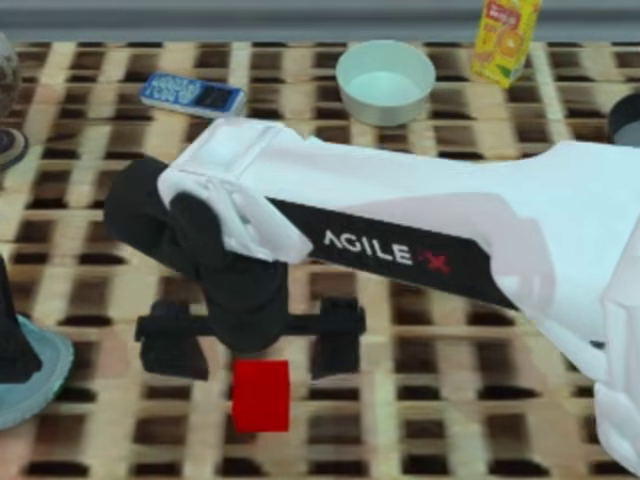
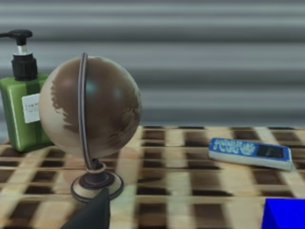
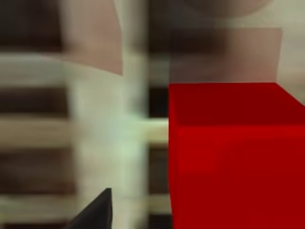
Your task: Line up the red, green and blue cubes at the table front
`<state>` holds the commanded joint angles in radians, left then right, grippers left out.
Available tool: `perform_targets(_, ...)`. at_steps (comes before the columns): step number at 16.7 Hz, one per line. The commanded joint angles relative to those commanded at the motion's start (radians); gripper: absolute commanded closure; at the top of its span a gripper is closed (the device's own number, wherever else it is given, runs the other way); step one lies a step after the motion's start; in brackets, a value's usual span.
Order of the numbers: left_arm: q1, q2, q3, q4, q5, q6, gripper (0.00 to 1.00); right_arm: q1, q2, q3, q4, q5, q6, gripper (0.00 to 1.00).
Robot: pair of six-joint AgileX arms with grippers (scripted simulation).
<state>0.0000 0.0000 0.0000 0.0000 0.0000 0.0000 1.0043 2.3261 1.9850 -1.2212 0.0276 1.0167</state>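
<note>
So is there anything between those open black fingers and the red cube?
Nothing: in the top view, only bare table separates the right gripper from the red cube.

Blue and white flat box (image 1: 192,94) lies at table back, left of middle. White bowl (image 1: 385,81) sits right of it, well apart. Yellow juice carton (image 1: 506,38) stands near bowl, farther right. Brown globe (image 2: 90,114) on round stand is just beside green pump bottle (image 2: 24,107), which has black top and white label.
</note>
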Motion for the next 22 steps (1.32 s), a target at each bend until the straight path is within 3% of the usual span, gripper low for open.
perform_targets(3,0.0,0.0,0.0,0.0,0.0,0.0,0.0,0.004,-0.02,0.069,-0.083,0.0,-0.001,0.0)
perform_targets(11,0.0,0.0,0.0,0.0,0.0,0.0,0.0,-0.02,-0.017,0.075,-0.087,0.001,-0.066,0.0)
perform_targets(16,0.0,0.0,0.0,0.0,0.0,0.0,0.0,-0.11,-0.008,0.076,-0.085,-0.002,-0.362,0.0)
perform_targets(22,0.0,0.0,0.0,0.0,0.0,0.0,0.0,-0.277,-0.001,0.044,-0.084,-0.017,-0.929,0.0)
